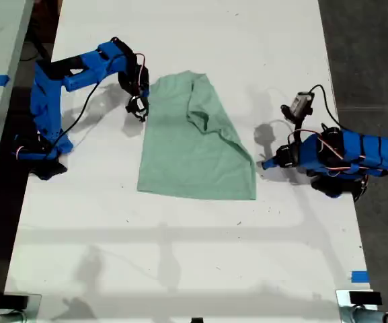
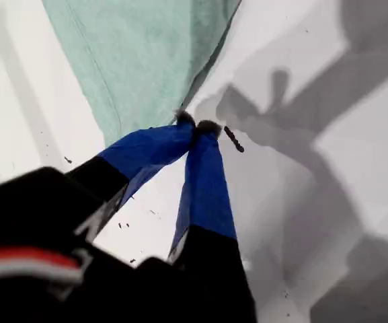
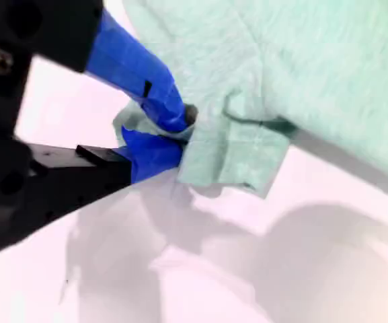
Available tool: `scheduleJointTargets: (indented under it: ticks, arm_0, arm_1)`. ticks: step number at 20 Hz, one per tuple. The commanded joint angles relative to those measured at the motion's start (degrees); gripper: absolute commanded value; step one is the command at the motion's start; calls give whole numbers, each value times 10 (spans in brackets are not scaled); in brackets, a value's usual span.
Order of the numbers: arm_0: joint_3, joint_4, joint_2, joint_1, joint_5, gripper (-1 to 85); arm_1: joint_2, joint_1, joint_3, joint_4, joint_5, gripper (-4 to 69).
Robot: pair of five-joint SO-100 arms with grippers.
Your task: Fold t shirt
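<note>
Both grippers sit at opposite edges of the t shirt [image 1: 194, 145].

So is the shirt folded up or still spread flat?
Partly folded: the shirt has one side flapped over its middle, and the rest lies flat on the table.

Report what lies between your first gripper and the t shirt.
Only a short bare stretch of white table: in the first wrist view my first gripper is shut just off the t shirt edge, clamping no cloth.
</note>
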Motion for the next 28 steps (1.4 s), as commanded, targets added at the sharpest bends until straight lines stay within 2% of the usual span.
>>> scheduleJointTargets:
  ticks: [1, 5, 9, 11, 13, 15, 16, 17, 18, 20, 24, 26, 28]
  arm_0:
    - [67, 6, 39, 7, -33, -3]
    - [78, 27, 178, 46, -75, -3]
    - [-144, 122, 202, 126, -76, -3]
    - [-214, 127, 190, 159, -75, -3]
    - [-238, 115, 168, 188, -71, -3]
    - [-241, 69, 136, 222, -55, -3]
    - [-249, 46, 113, 243, -47, 30]
    - [-255, 22, 96, 260, -45, 119]
    - [-259, 4, 85, 272, -44, 165]
    - [-260, -9, 93, 278, -42, 200]
    - [-247, 51, 212, 250, -41, 162]
    - [-205, 80, 319, 243, -55, 88]
    - [-101, 92, 458, 272, -102, 12]
  arm_1:
    - [5, -2, 30, 2, 2, 13]
    - [5, -2, 30, 2, 2, 13]
    - [5, -1, 30, 2, 1, 13]
    - [5, -1, 30, 2, 1, 13]
    - [5, -1, 30, 2, 1, 13]
    - [5, 0, 30, 2, 1, 13]
    - [5, 0, 30, 2, 1, 13]
    - [5, 0, 30, 2, 1, 13]
    - [5, 0, 30, 2, 1, 13]
    - [5, -2, 30, 2, 1, 13]
    - [5, -2, 30, 2, 1, 13]
    - [5, -3, 30, 2, 1, 13]
    - [5, -4, 30, 2, 1, 13]
